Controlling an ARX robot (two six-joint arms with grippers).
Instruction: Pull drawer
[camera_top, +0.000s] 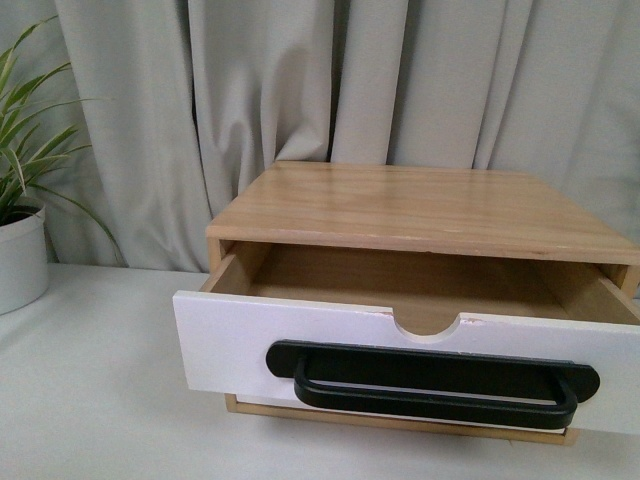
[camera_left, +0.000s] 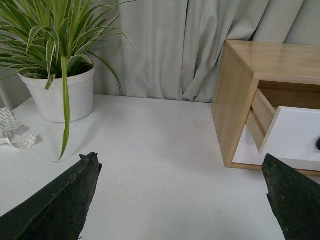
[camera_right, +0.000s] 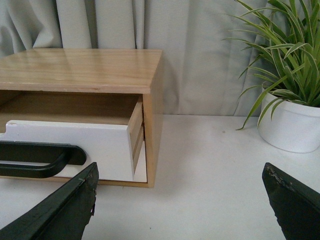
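Fingers of left gripper (camera_left: 182, 200) and right gripper (camera_right: 182, 200) apart, bases cropped; drawer (camera_top: 400, 350) open, right end cut off.

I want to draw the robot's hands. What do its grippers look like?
Only the fingertips show. The left gripper has two dark, nearly black fingers shaped like pointed wedges, rough and a bit chipped at the edges. The right gripper looks the same: two dark wedge fingers. No cables, markings or arms are visible.

light: soft, even, bright | shadows: faint | glare: mild sheen on cabinet top (camera_right: 80, 67) | focus: slightly soft
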